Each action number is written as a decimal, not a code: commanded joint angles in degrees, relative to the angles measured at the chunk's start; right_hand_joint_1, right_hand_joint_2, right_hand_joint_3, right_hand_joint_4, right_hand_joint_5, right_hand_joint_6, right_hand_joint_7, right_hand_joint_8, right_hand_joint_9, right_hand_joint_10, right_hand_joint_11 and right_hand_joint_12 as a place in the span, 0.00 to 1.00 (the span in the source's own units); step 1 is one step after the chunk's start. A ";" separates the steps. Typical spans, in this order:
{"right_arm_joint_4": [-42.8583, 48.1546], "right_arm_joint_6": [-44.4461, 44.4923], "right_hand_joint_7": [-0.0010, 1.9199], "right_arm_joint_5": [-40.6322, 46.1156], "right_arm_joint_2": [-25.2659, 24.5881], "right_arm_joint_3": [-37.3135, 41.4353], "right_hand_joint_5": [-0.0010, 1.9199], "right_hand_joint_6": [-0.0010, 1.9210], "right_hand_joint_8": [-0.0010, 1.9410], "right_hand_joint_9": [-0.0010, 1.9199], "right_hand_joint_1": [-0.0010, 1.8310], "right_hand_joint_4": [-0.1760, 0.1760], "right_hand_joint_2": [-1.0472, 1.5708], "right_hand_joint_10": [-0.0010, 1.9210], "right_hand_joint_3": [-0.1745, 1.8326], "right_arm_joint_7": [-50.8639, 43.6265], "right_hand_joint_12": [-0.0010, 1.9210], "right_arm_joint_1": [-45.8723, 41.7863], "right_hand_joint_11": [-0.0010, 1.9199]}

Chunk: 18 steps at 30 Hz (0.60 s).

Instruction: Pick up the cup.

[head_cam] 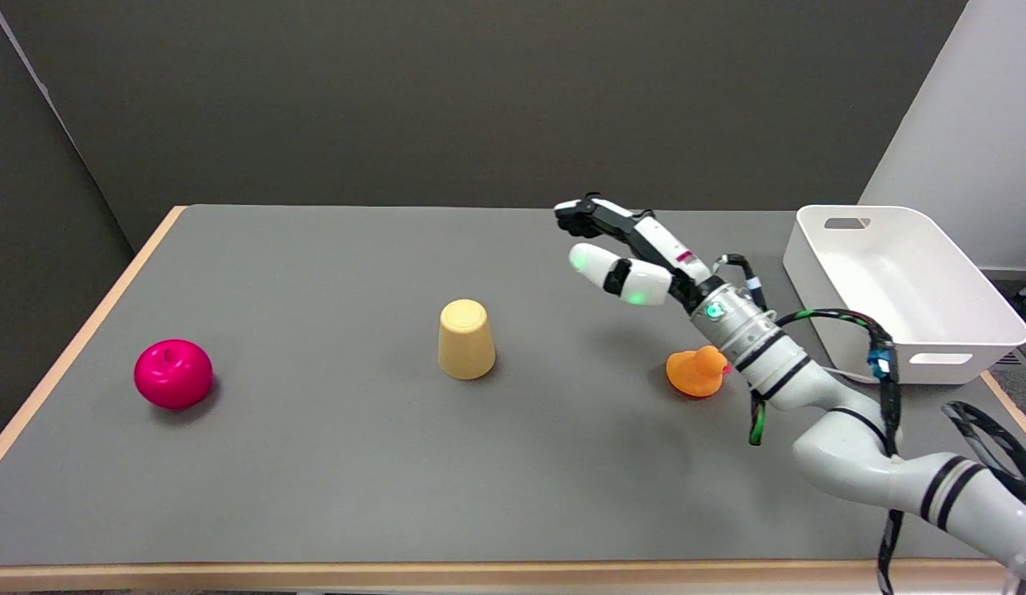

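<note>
A grey surface [331, 479] with a pale wooden rim stood before a dark wall. Near its middle a pale yellow cup [465, 340] sat upside down, base uppermost, with nothing touching it. A glossy magenta apple [173, 373] lay well apart from the cup, close to the left edge. Toward the right edge an orange toy duck [695, 372] rested just beside the white right arm [851, 446]. The right hand [624, 252] hung in the air to the right of the cup, well clear of it, its fingers [599, 266] released, stretched apart and holding nothing. A white bin [959, 335] sat at the far right corner.
</note>
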 commanded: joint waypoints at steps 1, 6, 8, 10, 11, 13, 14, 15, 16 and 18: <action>-5.14 -7.89 0.17 -6.31 -7.18 -8.15 0.14 0.28 0.27 0.10 0.17 0.16 0.65 0.46 0.54 0.00 0.62 12.29 0.01; -10.12 -10.62 0.15 -11.74 -10.71 -10.96 0.13 0.28 0.26 0.09 0.21 0.18 0.65 0.45 0.54 0.00 0.61 16.97 0.00; -11.57 -11.31 0.14 -14.66 -12.36 -11.12 0.13 0.28 0.25 0.08 0.23 0.18 0.65 0.43 0.55 0.00 0.60 17.98 0.00; -12.66 -12.09 0.14 -17.86 -13.50 -10.98 0.13 0.27 0.25 0.07 0.24 0.19 0.65 0.43 0.55 -0.34 0.59 18.64 0.00; -12.97 -12.50 0.14 -19.13 -13.81 -10.98 0.13 0.27 0.24 0.07 0.26 0.19 0.66 0.43 0.53 -1.01 0.59 18.98 0.00; -13.19 -13.36 0.14 -20.46 -14.36 -11.39 0.13 0.26 0.22 0.06 0.28 0.19 0.67 0.44 0.49 -3.16 0.59 19.54 0.00; -13.26 -13.59 0.14 -20.72 -14.55 -11.67 0.13 0.26 0.22 0.06 0.29 0.19 0.67 0.44 0.49 -3.80 0.59 19.83 0.00; -13.38 -13.66 0.14 -20.80 -14.68 -11.87 0.13 0.26 0.22 0.06 0.29 0.19 0.67 0.44 0.49 -4.09 0.59 20.04 0.00; -13.56 -13.83 0.14 -20.92 -14.80 -12.13 0.13 0.26 0.22 0.06 0.29 0.20 0.67 0.44 0.49 -4.15 0.59 20.39 0.00; -13.85 -13.83 0.14 -21.18 -15.07 -12.41 0.13 0.25 0.21 0.06 0.29 0.20 0.66 0.43 0.49 -4.15 0.59 20.82 0.00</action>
